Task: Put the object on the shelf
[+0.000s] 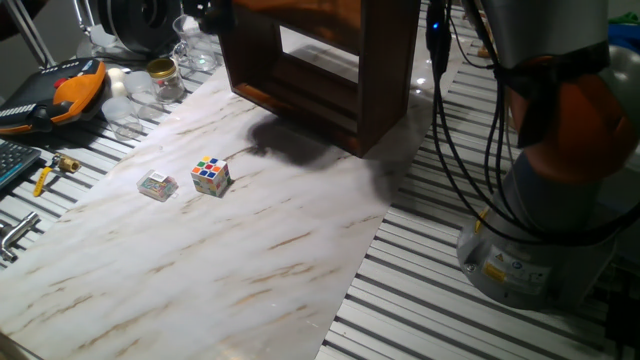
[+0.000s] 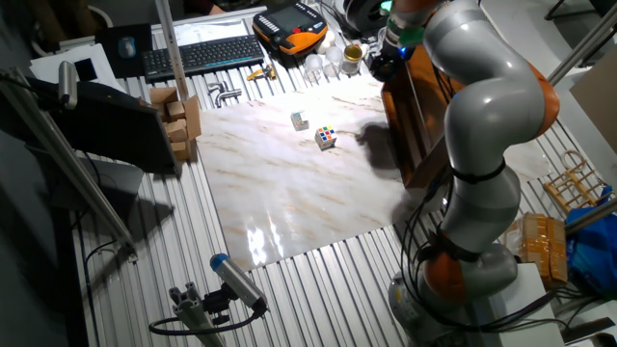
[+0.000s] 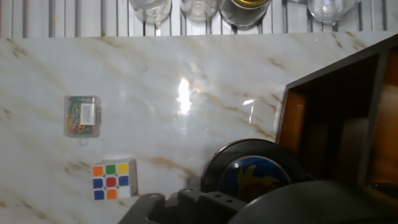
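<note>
The disc [image 3: 255,174] sits right at the hand [image 3: 249,208], just beside the shelf's [image 3: 329,124] open front, above the tabletop [image 3: 186,93]. Looks held, but the fingers are hidden so I can't tell the grip or how wide it's open. Risk as I see it: the disc clips the shelf's edge board going in and slips. The hand view shows the disc best; both fixed views show the cube [image 1: 210,175] and small clear box [image 1: 157,185].
</note>
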`<control>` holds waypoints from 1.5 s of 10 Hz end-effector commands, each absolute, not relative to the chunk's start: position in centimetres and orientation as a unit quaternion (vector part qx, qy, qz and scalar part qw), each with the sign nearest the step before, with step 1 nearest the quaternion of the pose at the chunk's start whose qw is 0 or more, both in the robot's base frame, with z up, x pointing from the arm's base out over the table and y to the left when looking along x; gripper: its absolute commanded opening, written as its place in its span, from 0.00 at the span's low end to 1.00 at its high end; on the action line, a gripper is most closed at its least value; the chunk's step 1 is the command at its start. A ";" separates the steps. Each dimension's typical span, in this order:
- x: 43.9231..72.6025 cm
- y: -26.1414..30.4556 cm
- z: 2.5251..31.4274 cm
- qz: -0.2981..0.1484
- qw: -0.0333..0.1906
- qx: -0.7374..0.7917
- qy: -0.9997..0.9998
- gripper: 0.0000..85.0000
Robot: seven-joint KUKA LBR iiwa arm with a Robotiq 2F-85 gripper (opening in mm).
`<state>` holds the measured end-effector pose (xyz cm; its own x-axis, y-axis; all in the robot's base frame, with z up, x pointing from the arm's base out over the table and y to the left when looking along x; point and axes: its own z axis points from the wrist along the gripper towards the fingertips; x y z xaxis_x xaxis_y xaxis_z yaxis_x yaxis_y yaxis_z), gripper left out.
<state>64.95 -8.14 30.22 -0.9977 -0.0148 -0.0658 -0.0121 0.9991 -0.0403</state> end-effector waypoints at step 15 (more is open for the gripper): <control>64.6 -10.5 31.1 -0.019 0.043 0.033 0.998 0.00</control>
<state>64.61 -10.50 31.10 -0.9941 0.0674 -0.0853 0.0710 0.9967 -0.0393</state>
